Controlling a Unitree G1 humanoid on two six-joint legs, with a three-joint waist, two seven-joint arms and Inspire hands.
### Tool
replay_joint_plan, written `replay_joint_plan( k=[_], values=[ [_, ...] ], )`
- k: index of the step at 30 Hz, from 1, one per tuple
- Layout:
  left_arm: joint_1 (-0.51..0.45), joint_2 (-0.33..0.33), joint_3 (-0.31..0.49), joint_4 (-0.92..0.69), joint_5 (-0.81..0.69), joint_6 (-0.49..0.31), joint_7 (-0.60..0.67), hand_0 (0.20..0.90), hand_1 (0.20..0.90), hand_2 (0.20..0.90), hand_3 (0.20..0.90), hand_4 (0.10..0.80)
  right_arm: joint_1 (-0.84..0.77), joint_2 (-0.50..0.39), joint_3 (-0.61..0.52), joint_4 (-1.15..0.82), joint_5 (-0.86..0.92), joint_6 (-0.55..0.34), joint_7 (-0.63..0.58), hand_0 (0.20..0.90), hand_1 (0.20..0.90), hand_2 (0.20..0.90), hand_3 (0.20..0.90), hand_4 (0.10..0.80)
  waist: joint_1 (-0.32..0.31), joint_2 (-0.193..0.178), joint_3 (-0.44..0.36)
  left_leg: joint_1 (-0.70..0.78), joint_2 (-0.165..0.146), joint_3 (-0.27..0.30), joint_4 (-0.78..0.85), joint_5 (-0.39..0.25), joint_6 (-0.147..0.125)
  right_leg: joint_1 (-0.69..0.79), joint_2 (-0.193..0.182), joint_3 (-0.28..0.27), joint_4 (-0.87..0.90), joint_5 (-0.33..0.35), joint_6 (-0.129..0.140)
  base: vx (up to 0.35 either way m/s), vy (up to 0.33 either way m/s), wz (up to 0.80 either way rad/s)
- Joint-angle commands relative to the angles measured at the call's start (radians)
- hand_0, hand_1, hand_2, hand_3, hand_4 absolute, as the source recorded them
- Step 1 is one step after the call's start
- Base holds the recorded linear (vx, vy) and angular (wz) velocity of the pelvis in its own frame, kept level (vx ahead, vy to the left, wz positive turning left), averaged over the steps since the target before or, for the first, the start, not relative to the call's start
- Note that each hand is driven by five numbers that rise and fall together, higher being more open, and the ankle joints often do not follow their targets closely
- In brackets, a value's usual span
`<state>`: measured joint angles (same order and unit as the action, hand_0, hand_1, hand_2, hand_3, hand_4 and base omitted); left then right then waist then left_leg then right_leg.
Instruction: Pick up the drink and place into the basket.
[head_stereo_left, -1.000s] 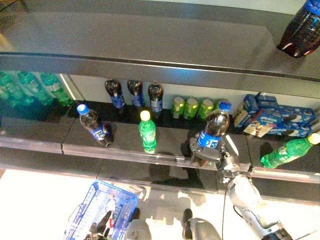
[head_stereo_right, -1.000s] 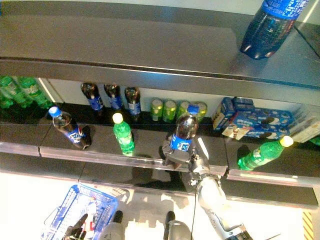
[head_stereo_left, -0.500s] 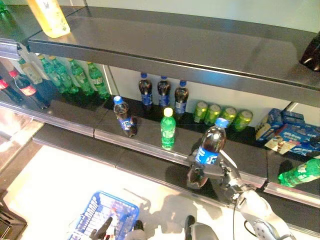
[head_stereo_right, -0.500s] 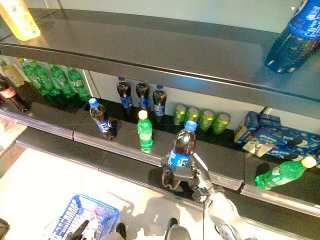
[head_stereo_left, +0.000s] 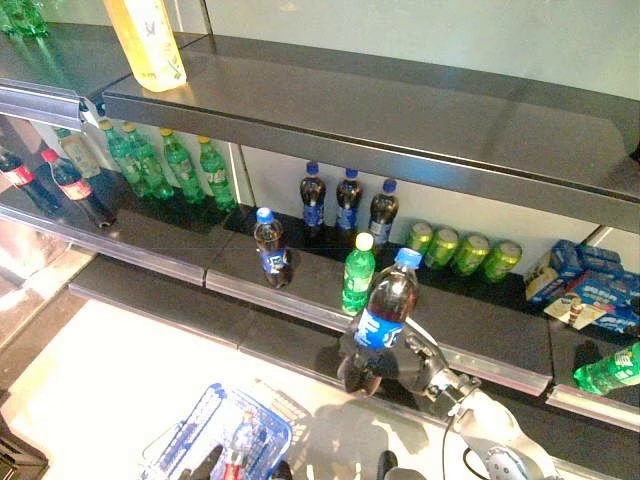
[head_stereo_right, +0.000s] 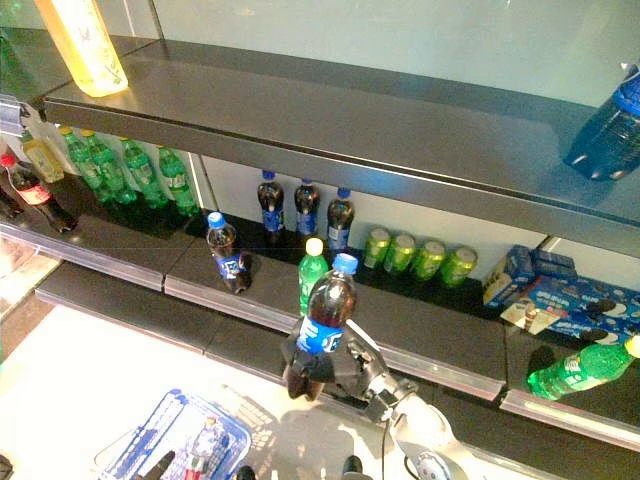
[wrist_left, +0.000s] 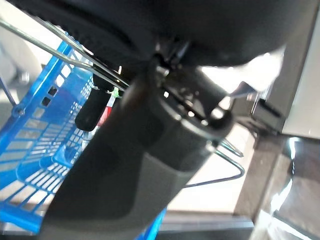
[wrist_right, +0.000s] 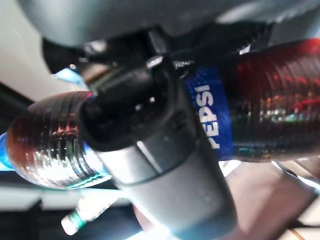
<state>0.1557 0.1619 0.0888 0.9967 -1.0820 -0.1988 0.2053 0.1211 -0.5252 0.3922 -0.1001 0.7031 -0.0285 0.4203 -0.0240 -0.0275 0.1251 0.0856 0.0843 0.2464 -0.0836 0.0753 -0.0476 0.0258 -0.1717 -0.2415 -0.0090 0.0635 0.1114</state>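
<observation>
Right hand (head_stereo_left: 405, 362) curled round the lower body of a cola bottle (head_stereo_left: 383, 313) (dark drink, blue cap, blue label), fingers and thumb wrapped against its sides in the right wrist view. Bottle upright, held in front of the lower shelf (head_stereo_left: 300, 345) edge, clear of the shelf surface. Blue basket (head_stereo_left: 222, 440) on the pale floor below and to the robot's left of the bottle, well apart from it. Left hand (head_stereo_left: 205, 464) at the basket's near rim (fingers closed over the wire handle (wrist_left: 227, 170) in the left wrist view). On the middle shelf (head_stereo_left: 500, 330): green bottle (head_stereo_left: 357, 273) just behind the held one, tilted cola bottle (head_stereo_left: 270, 248) further left, three cola bottles (head_stereo_left: 347, 202) at the back, green cans (head_stereo_left: 463, 252) beside them. Yellow bottle (head_stereo_left: 149, 40) on the top shelf (head_stereo_left: 400, 110).
</observation>
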Motion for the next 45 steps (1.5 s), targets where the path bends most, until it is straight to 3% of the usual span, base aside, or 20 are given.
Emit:
replay_joint_plan(
  k=[1, 4, 10, 11, 16, 20, 21, 27, 28, 34, 45],
  values=[
    [-0.105, 0.135, -0.006, -0.171, 0.120, -0.202, -0.060, 0.300, 0.300, 0.300, 0.200, 0.100, -0.182, 0.028, 0.008, -0.255, 0.071, -0.095, 0.114, 0.300, 0.300, 0.300, 0.200, 0.100, 0.020, 0.002, -0.037, 0.041, 0.001, -0.079, 0.116, -0.111, -0.011, 0.025, 0.020, 0.059, 0.069, -0.065, -0.007, 0.003, -0.017, 0.21],
    [-0.121, 0.154, -0.032, -0.239, 0.160, -0.215, -0.068, 0.300, 0.300, 0.300, 0.200, 0.100, -0.215, 0.021, 0.026, -0.264, 0.086, -0.091, 0.126, 0.300, 0.300, 0.300, 0.200, 0.100, 0.041, -0.004, -0.030, 0.033, 0.002, -0.126, 0.116, -0.109, -0.013, 0.028, 0.024, 0.067, 0.084, -0.079, -0.014, -0.008, -0.028, 0.48],
    [-0.102, 0.159, -0.042, -0.347, 0.184, -0.213, -0.105, 0.300, 0.300, 0.300, 0.200, 0.100, -0.255, 0.035, 0.067, -0.257, 0.080, -0.081, 0.130, 0.300, 0.300, 0.300, 0.200, 0.100, 0.088, -0.007, -0.024, 0.031, 0.011, -0.146, 0.103, -0.095, -0.023, 0.055, 0.015, 0.025, 0.045, -0.064, -0.014, -0.015, -0.035, 0.22],
    [-0.074, 0.174, -0.061, -0.438, 0.266, -0.198, -0.106, 0.300, 0.300, 0.300, 0.200, 0.100, -0.263, 0.040, 0.091, -0.273, 0.069, -0.082, 0.126, 0.300, 0.300, 0.300, 0.200, 0.100, 0.113, -0.003, -0.024, 0.027, 0.015, -0.157, 0.086, -0.081, -0.029, 0.065, 0.014, 0.006, 0.022, -0.055, -0.013, -0.024, -0.043, 0.28],
    [-0.047, 0.194, -0.091, -0.591, 0.291, -0.130, -0.172, 0.300, 0.300, 0.300, 0.200, 0.100, -0.293, 0.074, 0.145, -0.268, -0.010, -0.122, 0.079, 0.300, 0.300, 0.300, 0.200, 0.100, 0.160, 0.006, -0.019, 0.002, 0.011, -0.187, 0.076, -0.063, -0.032, 0.067, 0.008, -0.028, 0.008, -0.050, -0.012, -0.025, -0.006, 0.25],
    [-0.033, 0.218, -0.129, -0.714, 0.341, -0.072, -0.196, 0.300, 0.300, 0.300, 0.200, 0.100, -0.349, 0.108, 0.184, -0.247, -0.056, -0.159, -0.062, 0.300, 0.300, 0.300, 0.200, 0.100, 0.203, 0.014, 0.001, -0.022, -0.001, -0.214, 0.091, -0.058, -0.029, 0.071, 0.000, -0.064, 0.020, -0.057, -0.017, -0.034, 0.021, 0.27],
    [-0.030, 0.234, -0.141, -0.774, 0.339, -0.031, -0.203, 0.300, 0.300, 0.300, 0.200, 0.100, -0.371, 0.126, 0.189, -0.231, -0.112, -0.171, -0.157, 0.300, 0.300, 0.300, 0.200, 0.100, 0.221, 0.020, 0.010, -0.032, -0.008, -0.228, 0.099, -0.057, -0.027, 0.071, -0.003, -0.075, 0.025, -0.059, -0.019, -0.046, 0.036, 0.30],
    [-0.020, 0.254, -0.161, -0.958, 0.239, 0.076, -0.220, 0.300, 0.300, 0.300, 0.200, 0.100, -0.432, 0.178, 0.173, -0.177, -0.204, -0.200, -0.390, 0.300, 0.300, 0.300, 0.200, 0.100, 0.263, 0.036, 0.035, -0.065, -0.028, -0.268, 0.135, -0.059, -0.021, 0.066, -0.013, -0.104, 0.048, -0.064, -0.021, -0.044, 0.034, 0.34],
    [-0.018, 0.254, -0.166, -1.056, 0.222, 0.131, -0.235, 0.300, 0.300, 0.300, 0.200, 0.100, -0.453, 0.196, 0.171, -0.164, -0.219, -0.192, -0.449, 0.300, 0.300, 0.300, 0.200, 0.100, 0.282, 0.041, 0.047, -0.078, -0.038, -0.284, 0.155, -0.061, -0.017, 0.066, -0.017, -0.113, 0.056, -0.066, -0.024, -0.033, 0.030, 0.19],
    [-0.006, 0.332, -0.203, -1.298, 0.137, 0.196, -0.384, 0.300, 0.300, 0.300, 0.200, 0.100, -0.472, 0.200, 0.188, -0.127, -0.250, -0.193, -0.545, 0.300, 0.300, 0.300, 0.200, 0.100, 0.333, 0.053, 0.065, -0.098, -0.059, -0.328, 0.192, -0.062, -0.012, 0.087, -0.032, -0.152, 0.064, -0.063, -0.018, 0.005, 0.023, 0.47],
    [0.023, 0.391, -0.165, -1.457, 0.046, 0.239, -0.532, 0.300, 0.300, 0.300, 0.200, 0.100, -0.444, 0.213, 0.245, -0.105, -0.296, -0.188, -0.618, 0.300, 0.300, 0.300, 0.200, 0.100, 0.391, 0.038, 0.051, -0.097, -0.080, -0.364, 0.214, -0.071, -0.006, 0.134, -0.042, -0.186, 0.046, -0.059, -0.001, 0.068, -0.001, 0.18]
  ],
)
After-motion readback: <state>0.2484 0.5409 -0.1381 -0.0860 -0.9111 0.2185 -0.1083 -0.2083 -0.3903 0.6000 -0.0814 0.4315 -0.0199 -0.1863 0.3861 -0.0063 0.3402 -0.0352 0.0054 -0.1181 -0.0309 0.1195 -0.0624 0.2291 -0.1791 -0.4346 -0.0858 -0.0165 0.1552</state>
